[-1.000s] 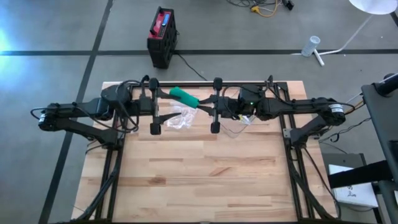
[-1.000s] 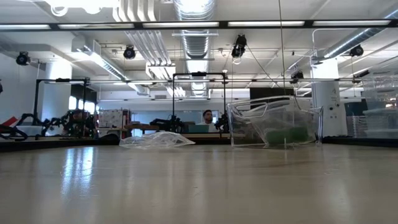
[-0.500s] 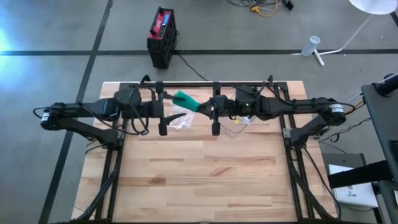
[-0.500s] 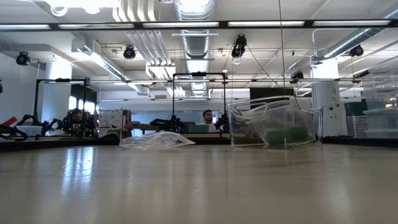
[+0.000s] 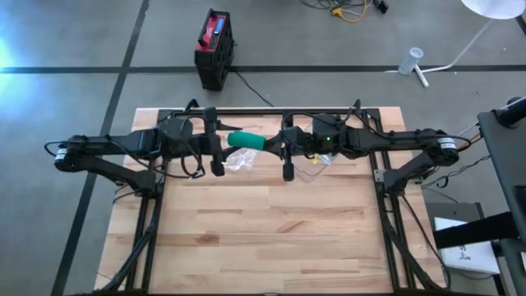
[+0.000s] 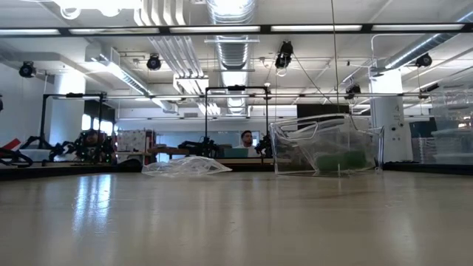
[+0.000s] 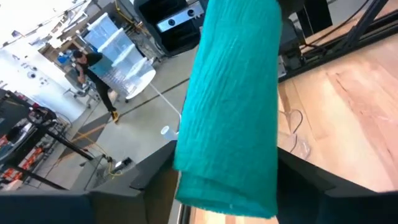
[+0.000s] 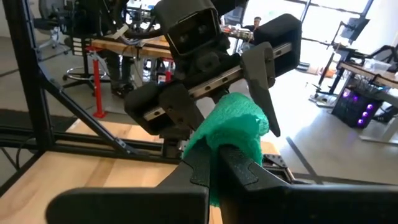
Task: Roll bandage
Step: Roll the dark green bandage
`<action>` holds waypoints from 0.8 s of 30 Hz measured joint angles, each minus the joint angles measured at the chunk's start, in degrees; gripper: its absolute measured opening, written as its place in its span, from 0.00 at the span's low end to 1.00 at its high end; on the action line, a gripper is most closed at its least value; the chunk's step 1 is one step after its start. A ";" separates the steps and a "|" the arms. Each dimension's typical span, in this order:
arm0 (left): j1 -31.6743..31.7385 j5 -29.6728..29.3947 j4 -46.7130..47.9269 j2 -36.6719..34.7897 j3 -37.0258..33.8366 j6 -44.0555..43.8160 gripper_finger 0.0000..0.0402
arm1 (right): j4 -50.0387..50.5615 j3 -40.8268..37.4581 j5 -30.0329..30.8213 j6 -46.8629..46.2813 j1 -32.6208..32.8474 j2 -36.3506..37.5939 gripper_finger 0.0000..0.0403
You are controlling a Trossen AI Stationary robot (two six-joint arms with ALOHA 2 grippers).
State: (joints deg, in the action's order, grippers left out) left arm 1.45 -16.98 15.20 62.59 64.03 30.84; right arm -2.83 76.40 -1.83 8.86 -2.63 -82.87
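Right pincer [image 5: 275, 145] clamped; left pincer [image 5: 219, 145] spread.

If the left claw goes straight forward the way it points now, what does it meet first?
Most likely the green bandage roll, which lies between the left claw and the right claw, shut on its other end. Past the roll it would meet the right claw itself.

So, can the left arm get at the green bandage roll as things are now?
Probably yes: the green bandage roll hangs in the air, its one end in the shut right claw, and the left claw faces its free end with nothing between.
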 joint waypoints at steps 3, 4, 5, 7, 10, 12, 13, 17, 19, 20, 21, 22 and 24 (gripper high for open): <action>0.00 0.17 0.00 0.02 0.00 -0.86 0.46 | 0.00 0.00 0.19 0.02 0.00 0.00 0.00; 0.00 0.19 0.00 0.02 0.00 -1.46 0.43 | 0.01 0.00 0.32 0.03 0.00 0.00 0.00; 0.00 0.38 0.00 0.02 0.00 -2.18 0.40 | 0.11 0.01 0.33 0.04 0.00 0.01 0.00; 0.00 0.77 0.07 0.00 0.00 -3.82 0.31 | 0.52 0.04 0.33 0.06 0.00 0.03 0.00; 0.00 1.76 0.45 -0.11 -0.02 -4.96 0.16 | 1.01 0.04 0.37 0.95 0.00 0.04 0.00; 0.00 2.51 1.17 -0.22 -0.02 -5.04 0.06 | 1.43 0.04 0.44 1.57 0.00 0.04 0.02; -0.02 2.57 1.61 -0.22 -0.02 -5.11 0.04 | 1.94 0.04 0.45 2.21 0.00 0.04 0.05; -0.02 2.56 4.53 -0.76 -0.04 -5.64 0.08 | 6.79 0.02 1.53 4.52 0.02 1.75 0.18; -0.02 2.55 6.03 -0.90 -0.05 -5.92 0.08 | 10.53 0.02 3.57 6.27 0.02 3.88 0.25; -0.02 2.55 6.55 -0.90 -0.09 -5.92 0.07 | 12.39 0.04 4.18 7.28 0.02 5.01 0.28; -0.02 2.55 6.95 -0.87 -0.13 -5.89 0.06 | 14.18 0.04 4.50 7.68 0.02 6.04 0.31; -0.10 2.53 7.02 -0.85 -0.27 -5.90 0.04 | 15.73 0.04 4.53 7.91 0.02 6.90 0.34; -0.31 2.50 6.39 -0.85 -0.84 -4.93 0.03 | 17.98 -0.01 4.50 8.00 0.15 8.30 0.39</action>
State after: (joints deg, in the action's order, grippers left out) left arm 1.14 -14.48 21.59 61.73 63.19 25.91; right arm 15.15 76.39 2.68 16.87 -2.48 -74.57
